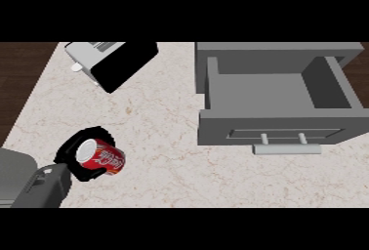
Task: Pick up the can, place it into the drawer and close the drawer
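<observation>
A red can (103,158) with a silver top lies tilted at the counter's lower left. My left hand (70,146) is shut on it, black fingers curled round its top end and underside, the grey forearm (45,187) coming in from the lower left corner. The grey drawer (216,88) stands pulled open at the right, its inside bare. Its front panel (274,128) faces me, with a pale bar handle (287,148) below it. The can is well left of the drawer. My right hand does not show.
A white toaster (90,54) with a black side stands at the back left of the marble counter (166,122). A flat grey block (14,176) fills the lower left edge beside my forearm. Dark floor shows past the counter's left edge.
</observation>
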Controlling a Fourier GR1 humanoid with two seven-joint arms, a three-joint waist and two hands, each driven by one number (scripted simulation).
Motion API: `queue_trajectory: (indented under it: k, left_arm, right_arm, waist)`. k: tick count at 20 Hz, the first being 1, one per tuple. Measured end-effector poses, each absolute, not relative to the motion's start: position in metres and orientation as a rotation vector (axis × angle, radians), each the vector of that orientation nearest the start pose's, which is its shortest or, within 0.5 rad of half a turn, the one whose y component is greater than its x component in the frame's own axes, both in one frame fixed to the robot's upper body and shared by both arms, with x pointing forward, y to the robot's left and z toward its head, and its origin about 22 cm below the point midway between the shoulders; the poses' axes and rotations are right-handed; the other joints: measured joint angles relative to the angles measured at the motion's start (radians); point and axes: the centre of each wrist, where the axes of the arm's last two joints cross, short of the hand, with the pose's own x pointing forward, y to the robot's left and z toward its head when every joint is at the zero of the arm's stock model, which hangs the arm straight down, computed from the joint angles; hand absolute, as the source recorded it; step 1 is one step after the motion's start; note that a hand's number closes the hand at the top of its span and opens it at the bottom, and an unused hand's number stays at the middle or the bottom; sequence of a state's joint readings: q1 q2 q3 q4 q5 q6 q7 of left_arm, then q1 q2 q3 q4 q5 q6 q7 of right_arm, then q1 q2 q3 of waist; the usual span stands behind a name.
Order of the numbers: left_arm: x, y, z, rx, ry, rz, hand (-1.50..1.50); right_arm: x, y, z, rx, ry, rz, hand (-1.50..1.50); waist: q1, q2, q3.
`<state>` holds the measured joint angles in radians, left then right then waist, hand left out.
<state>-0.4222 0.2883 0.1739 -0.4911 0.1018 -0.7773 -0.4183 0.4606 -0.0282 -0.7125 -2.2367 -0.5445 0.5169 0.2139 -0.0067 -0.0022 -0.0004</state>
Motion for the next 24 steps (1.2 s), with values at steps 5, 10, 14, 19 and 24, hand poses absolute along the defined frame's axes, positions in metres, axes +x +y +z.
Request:
queue_trajectory:
  k: [5,10,14,19,24]
  left_arm:
    - [0.303,0.303,-0.101,-0.466,-1.452,0.071,1.50]
    - [0.324,0.258,-0.081,-0.341,-1.547,0.224,1.50]
    - [0.336,0.236,-0.049,-0.289,-1.617,0.234,1.50]
    - [0.341,0.211,0.002,-0.265,-1.660,0.211,1.50]
    - [0.344,0.188,0.057,-0.249,-1.684,0.194,1.50]
  right_arm:
    - [0.058,-0.372,0.112,-0.186,-1.770,-0.125,-1.50]
    - [0.053,-0.372,0.115,-0.190,-1.775,-0.134,-1.50]
    - [0.051,-0.372,0.115,-0.190,-1.771,-0.143,-1.50]
    - [0.057,-0.370,0.118,-0.187,-1.774,-0.139,-1.50]
    - [0.061,-0.366,0.122,-0.187,-1.775,-0.138,-1.50]
  waist:
    - [0.010,-0.004,0.002]
    - [0.013,-0.007,0.002]
    - [0.015,-0.007,0.002]
    - [0.015,-0.006,0.002]
    - [0.009,-0.003,0.001]
